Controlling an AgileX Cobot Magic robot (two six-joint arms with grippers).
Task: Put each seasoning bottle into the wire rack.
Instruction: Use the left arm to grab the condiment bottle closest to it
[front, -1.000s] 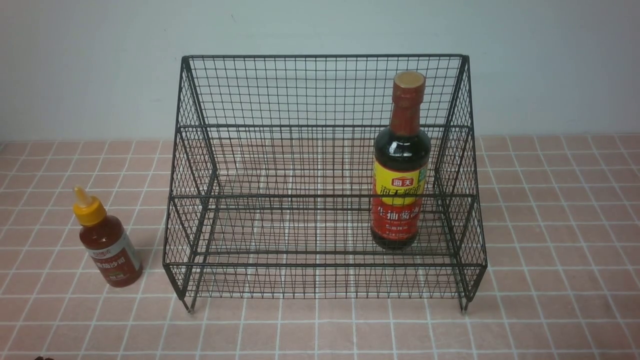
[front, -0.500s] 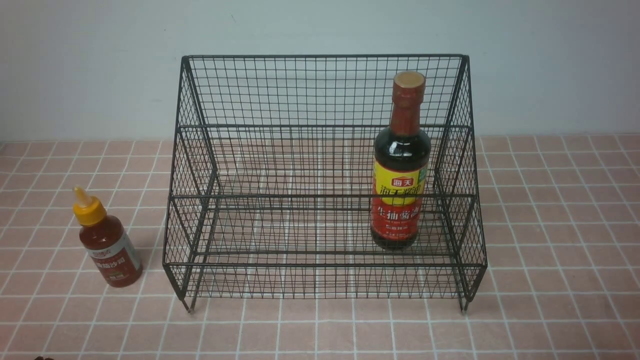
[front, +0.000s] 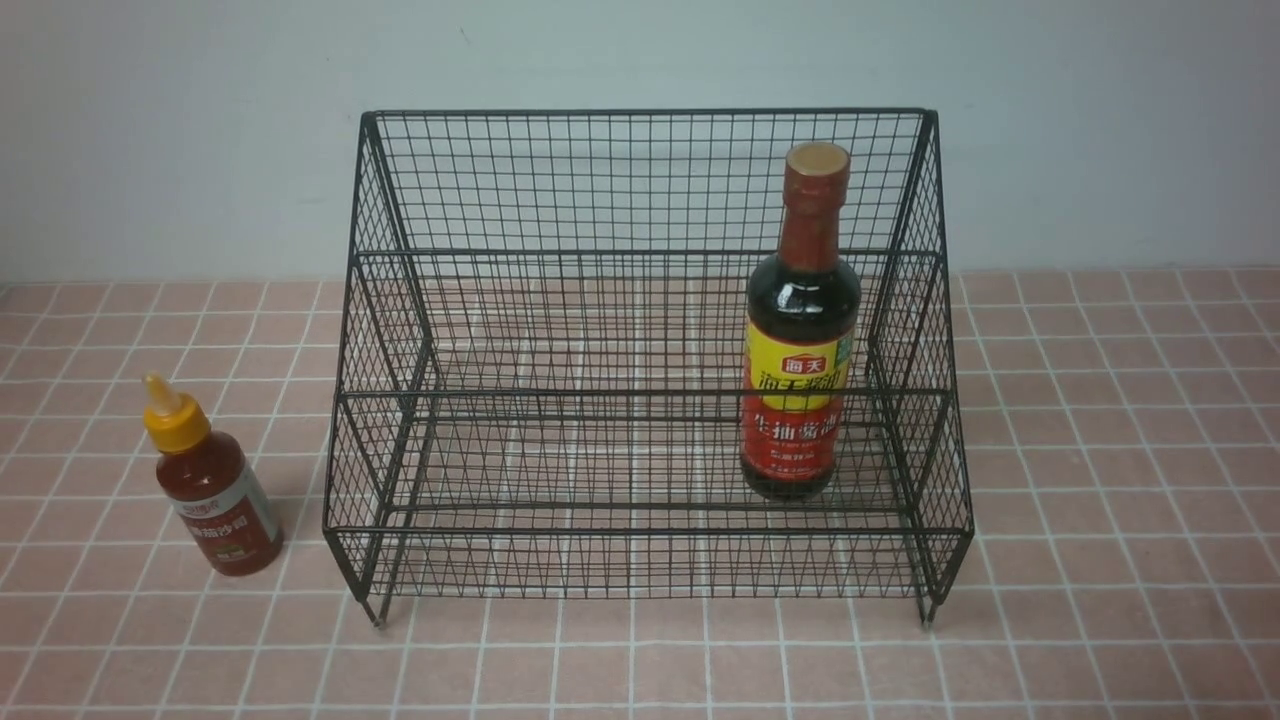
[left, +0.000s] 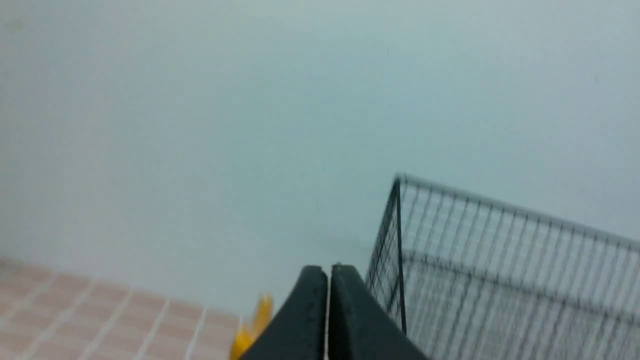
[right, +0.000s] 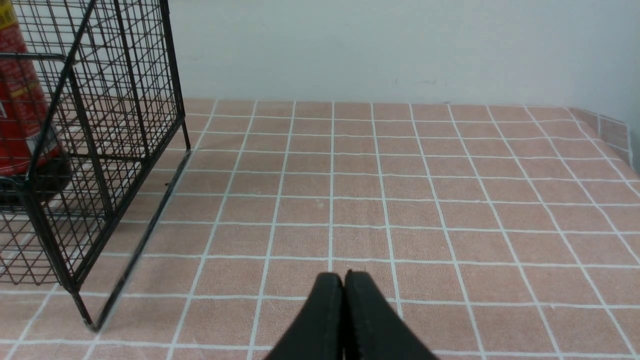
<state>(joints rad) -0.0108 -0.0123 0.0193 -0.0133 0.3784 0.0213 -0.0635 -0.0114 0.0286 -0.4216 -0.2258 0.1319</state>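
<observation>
The black wire rack (front: 640, 260) stands mid-table a little way out from the wall. A tall dark soy-sauce bottle (front: 800, 330) with a red-brown cap stands upright inside it, on the lower tier at the right. A short red sauce bottle (front: 212, 485) with a yellow nozzle cap stands on the tiles left of the rack, apart from it. Neither gripper shows in the front view. My left gripper (left: 328, 272) is shut and empty, with the yellow nozzle (left: 255, 325) and the rack's corner (left: 397, 220) beyond it. My right gripper (right: 343, 277) is shut and empty over the tiles, right of the rack (right: 85, 150).
Pink tiled table (front: 1100, 450) with white grout runs to a pale wall (front: 200, 130) behind the rack. The table's raised right edge (right: 607, 130) shows in the right wrist view.
The scene in the front view has shifted very slightly; a dark speck at the bottom left edge is gone. Bottles and rack stay in place.
</observation>
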